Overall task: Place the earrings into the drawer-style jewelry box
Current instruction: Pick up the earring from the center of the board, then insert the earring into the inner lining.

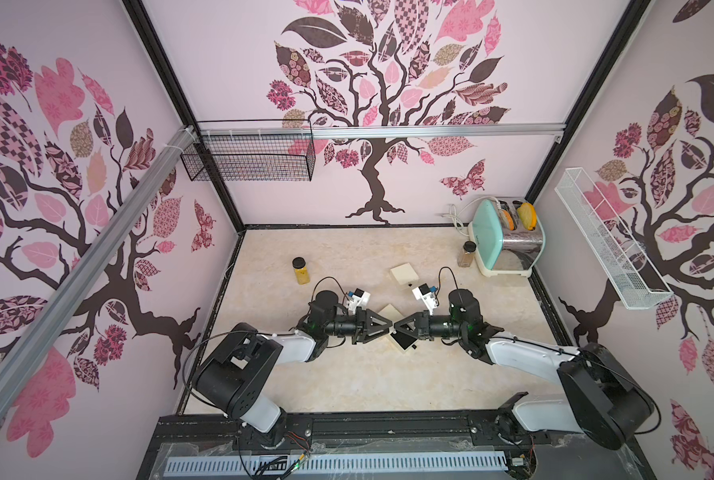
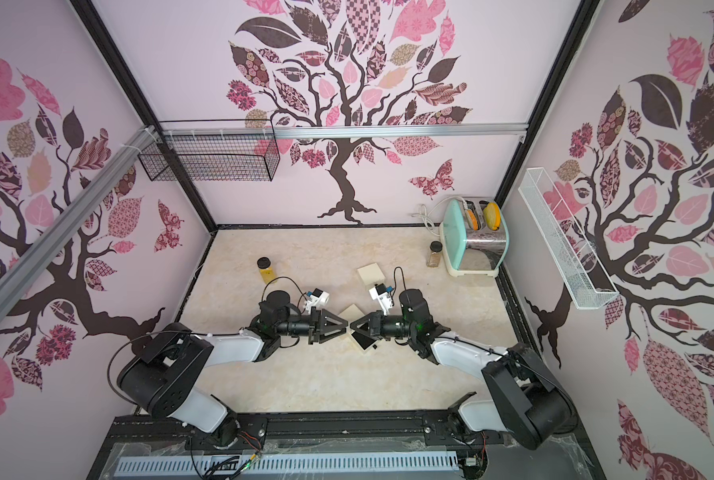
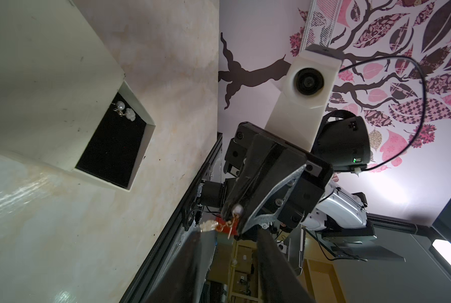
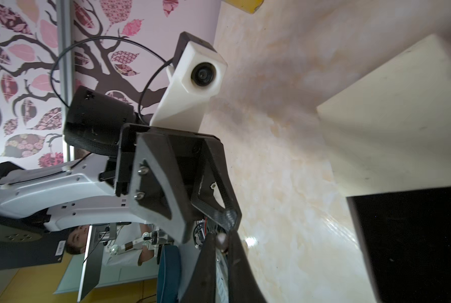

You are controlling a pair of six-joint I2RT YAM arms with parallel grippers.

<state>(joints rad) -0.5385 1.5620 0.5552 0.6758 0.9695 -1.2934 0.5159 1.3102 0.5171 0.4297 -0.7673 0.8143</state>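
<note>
Closest to the lens in the left wrist view are the black, wedge-shaped fingers of the left gripper (image 3: 231, 241). They stand apart with nothing clamped between them. Facing them, the matching black right gripper (image 3: 239, 221) is pinched on a tiny pearl-and-gold dangle earring (image 3: 237, 209). Its pale lower end appears to rest on one left fingertip, and we read this as a hand-over. Beside them, the cream square drawer-style jewelry box (image 3: 48, 86) has its black-lined drawer (image 3: 114, 149) pulled out. One small pearl earring lies in the corner nearest the box body.

In the right wrist view the right fingers sit nearly together around the pearl. The left pair is splayed opposite, and the open drawer is just beside them.

In both top views the grippers meet tip to tip over the box, at the drawer's mouth. So one earring is in and one is held in the air — it has yet to be lowered and released. We cannot find any others.
</note>
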